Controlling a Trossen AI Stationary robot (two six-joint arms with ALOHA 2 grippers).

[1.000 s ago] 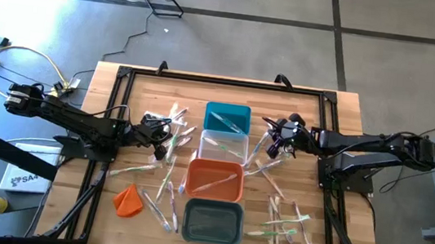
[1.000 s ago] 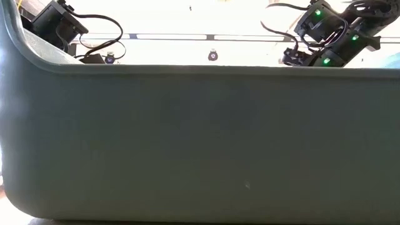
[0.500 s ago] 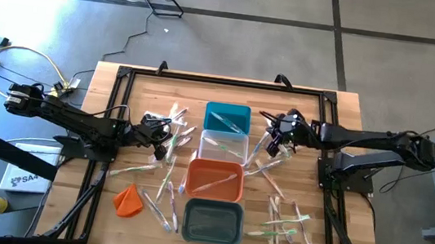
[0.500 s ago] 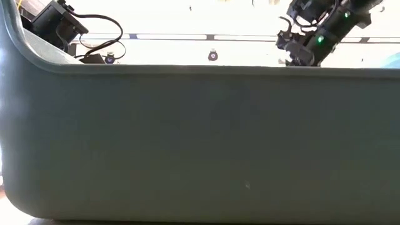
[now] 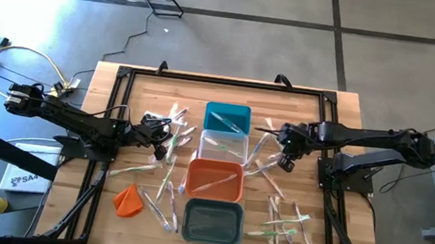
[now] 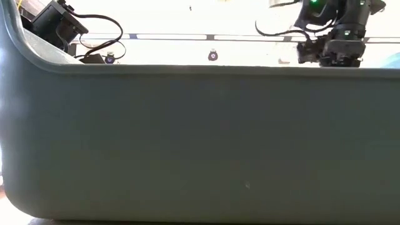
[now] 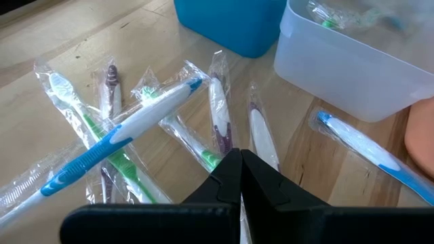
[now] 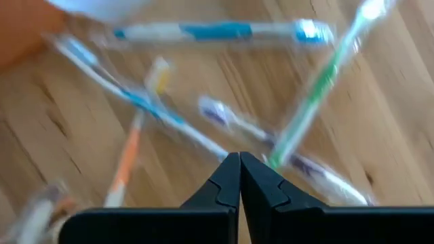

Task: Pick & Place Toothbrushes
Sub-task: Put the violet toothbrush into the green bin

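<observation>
Right tool point(image 5: 286, 161) pressed together, empty, over toothbrushes point(image 8: 224, 32) right of clear bin point(image 5: 223, 148). You: spread fingers, pinch single handle mid-length. Left tool point(image 7: 237, 166) pressed together too, idle left of bin.

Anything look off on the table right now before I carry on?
One thing: the low view is almost wholly blocked by the grey bin right in front of it, so it shows little of the table. An orange lump lies among the toothbrushes left of the bins. Nothing looks spilled or broken.
</observation>
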